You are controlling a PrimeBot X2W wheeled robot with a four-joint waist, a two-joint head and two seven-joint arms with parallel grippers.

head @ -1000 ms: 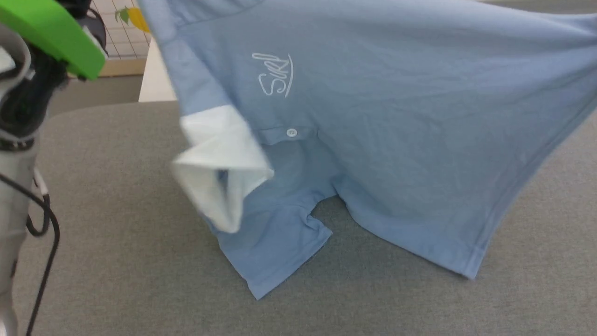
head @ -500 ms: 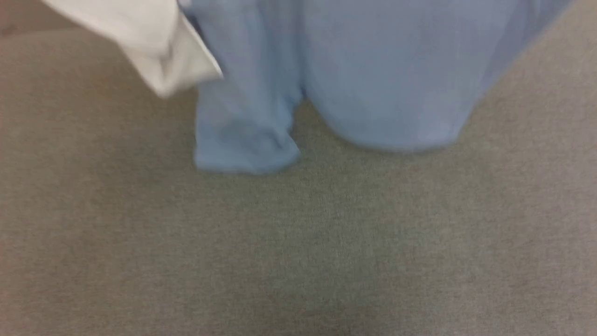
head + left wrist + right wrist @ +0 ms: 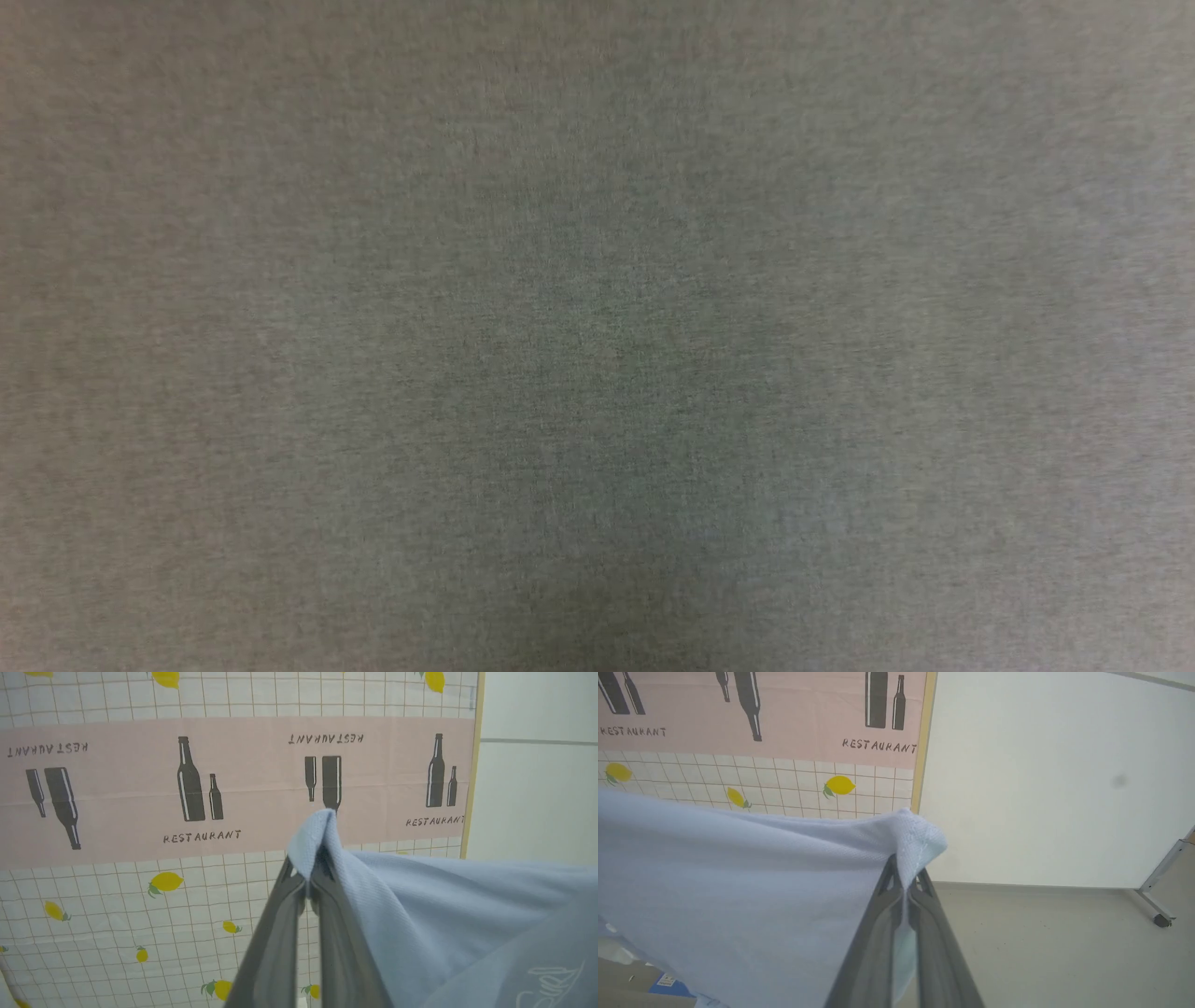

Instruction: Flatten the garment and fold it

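Head view: plain grey table (image 3: 597,336), weave slightly blurred, dimmer toward the lower middle; no telling from here how high above it the cloth hangs. Left wrist view: left hand (image 3: 308,884) with its two dark fingers pressed together on a peak of the garment (image 3: 467,914), light blue knit pinched between the tips and poking up past them; from there, cloth falling away to this view's right and downward, chest mark (image 3: 551,980) faint near the lower right corner; behind, a patterned screen (image 3: 140,788) of bottles, lemons and grid lines, well apart from the cloth. Right wrist view: right hand (image 3: 903,879) likewise clamped on a stitched corner of the garment (image 3: 738,882), cloth spreading to this view's left and down in a broad sheet; white wall (image 3: 1041,788) and pale floor (image 3: 1041,952) beyond. Judged from both wrist views: garment hung in the air between the two hands, held edge running hand to hand as the long axis, body drooping below; neither hand nearer than the other, both being on it; next move probably a level lowering toward the table, hands well apart so that the span lands taut and unbunched.
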